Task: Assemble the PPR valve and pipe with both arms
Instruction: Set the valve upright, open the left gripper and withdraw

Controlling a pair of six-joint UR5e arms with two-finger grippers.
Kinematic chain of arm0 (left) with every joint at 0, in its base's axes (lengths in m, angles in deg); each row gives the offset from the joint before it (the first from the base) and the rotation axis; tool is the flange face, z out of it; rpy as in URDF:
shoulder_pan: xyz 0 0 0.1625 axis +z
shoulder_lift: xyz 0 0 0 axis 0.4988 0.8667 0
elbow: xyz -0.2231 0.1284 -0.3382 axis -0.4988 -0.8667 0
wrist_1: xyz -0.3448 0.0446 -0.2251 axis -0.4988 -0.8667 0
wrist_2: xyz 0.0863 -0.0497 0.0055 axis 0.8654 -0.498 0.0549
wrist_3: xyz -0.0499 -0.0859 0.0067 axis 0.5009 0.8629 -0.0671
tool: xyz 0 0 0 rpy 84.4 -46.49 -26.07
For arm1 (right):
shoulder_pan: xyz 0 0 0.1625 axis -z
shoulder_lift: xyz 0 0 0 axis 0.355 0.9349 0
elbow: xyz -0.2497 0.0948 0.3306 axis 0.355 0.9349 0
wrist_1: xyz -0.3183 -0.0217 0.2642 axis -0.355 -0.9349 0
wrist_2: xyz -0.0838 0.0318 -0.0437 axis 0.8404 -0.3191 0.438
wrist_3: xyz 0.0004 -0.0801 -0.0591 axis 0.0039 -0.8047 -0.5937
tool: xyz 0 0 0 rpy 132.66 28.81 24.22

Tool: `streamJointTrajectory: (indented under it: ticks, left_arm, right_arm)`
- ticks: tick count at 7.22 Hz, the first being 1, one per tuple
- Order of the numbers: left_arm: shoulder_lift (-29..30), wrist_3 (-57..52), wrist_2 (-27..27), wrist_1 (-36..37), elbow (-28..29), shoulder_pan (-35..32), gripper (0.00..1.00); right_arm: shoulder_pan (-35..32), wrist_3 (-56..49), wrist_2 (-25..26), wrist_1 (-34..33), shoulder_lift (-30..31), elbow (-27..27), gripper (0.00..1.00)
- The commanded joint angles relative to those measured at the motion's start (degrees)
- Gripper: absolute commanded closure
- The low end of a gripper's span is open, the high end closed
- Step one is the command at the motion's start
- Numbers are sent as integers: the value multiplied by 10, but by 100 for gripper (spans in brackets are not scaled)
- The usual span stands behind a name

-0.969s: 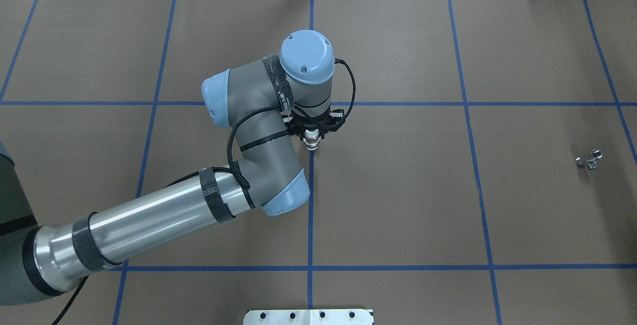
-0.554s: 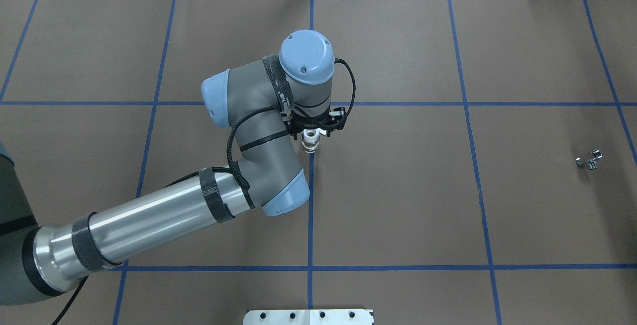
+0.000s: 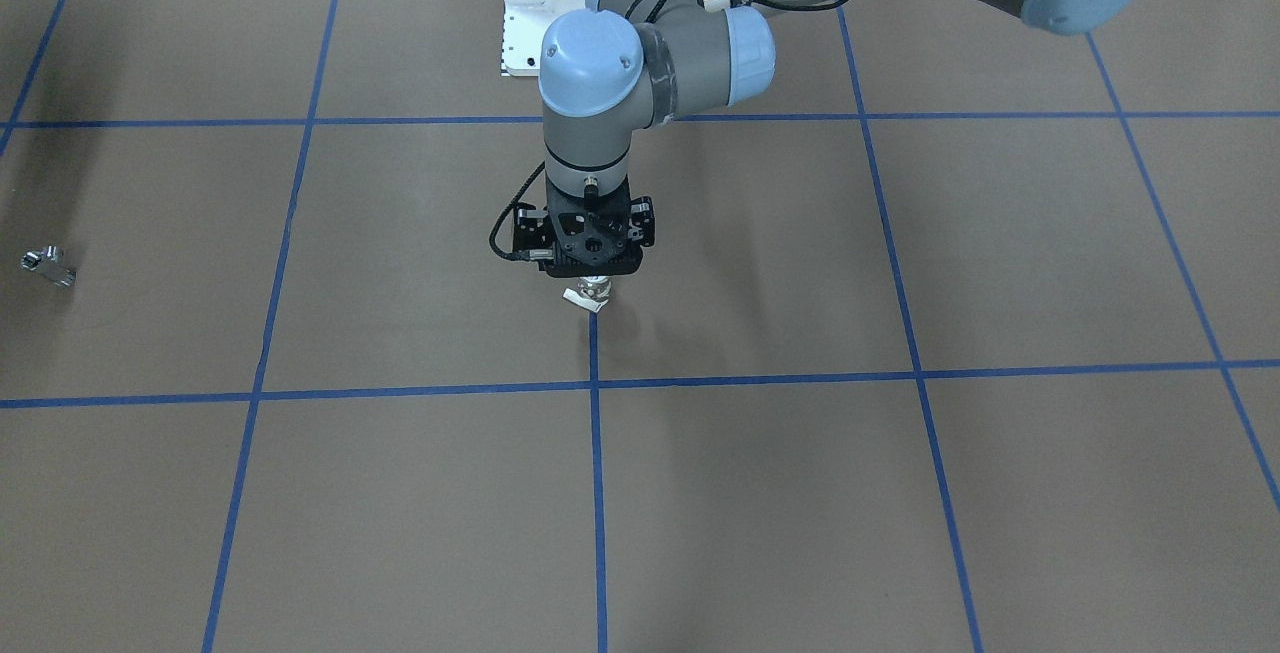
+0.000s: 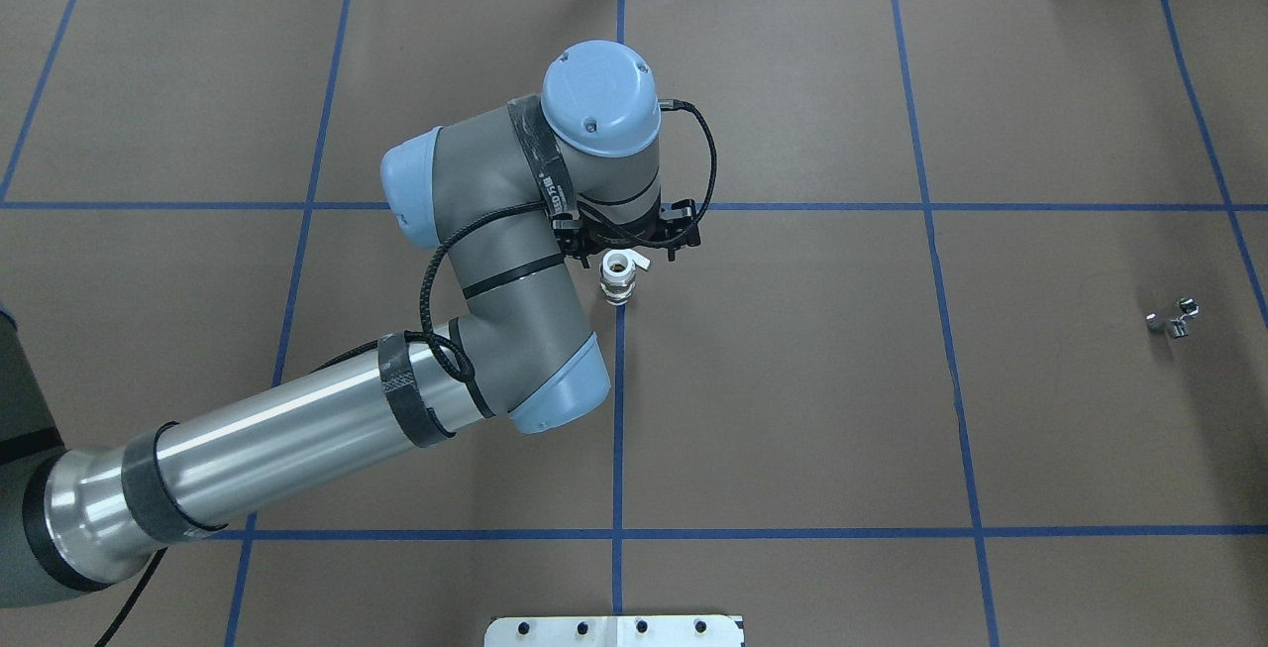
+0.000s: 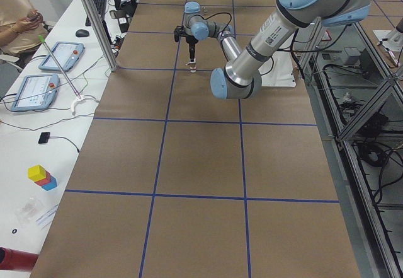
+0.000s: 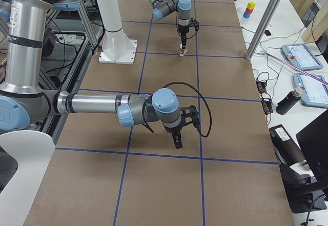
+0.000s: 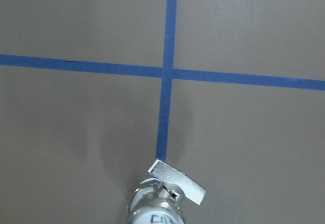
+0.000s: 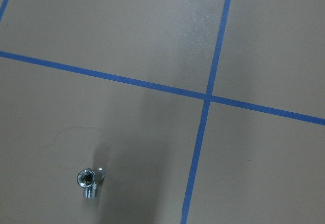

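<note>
Lower the left end effector (image 3: 592, 278) squarely over the upright valve (image 4: 616, 284); it is not pinching the valve.

Upright white valve (image 4: 616, 282) is standing at centre under the grey left arm (image 4: 515, 261); metal fitting (image 4: 1174, 320) is lying at three o'clock; right arm (image 6: 97, 104) is hovering.

The left arm (image 4: 495, 261) has shifted. Its blue wrist cap (image 4: 599, 97) now sits a little farther off and more to the left, and the silver forearm (image 4: 297, 444) has swung left with it. The left gripper (image 4: 624, 243) has drawn toward the far side, so the valve (image 4: 616, 282) shows more fully, its white-rimmed top and lever (image 4: 640, 262) now uncovered.
</note>
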Motion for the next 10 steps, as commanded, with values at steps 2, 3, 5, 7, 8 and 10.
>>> streamJointTrajectory:
  ticks: [2, 3, 5, 7, 8, 10]
  left_arm:
    - [-163, -131, -3, 177, -322, -35, 0]
    - [-234, -206, -13, 185, -396, -72, 0]
    - [-355, -439, -120, 184, -428, -229, 0]
    - [-449, -711, -155, 184, -404, -397, 0]
    - [-486, -797, -161, 184, -388, -453, 0]
    - [-570, -846, -163, 168, -382, -508, 0]
  right_arm:
    - [24, 70, -21, 3, -1, -23, 0]
    - [43, 98, -21, 3, 0, -34, 1]
    - [101, 200, -9, 68, 7, -41, 1]
    - [142, 228, 44, 83, 10, -39, 1]
    - [163, 244, 57, 83, 7, -38, 1]
    - [214, 273, 88, 124, 4, -3, 1]
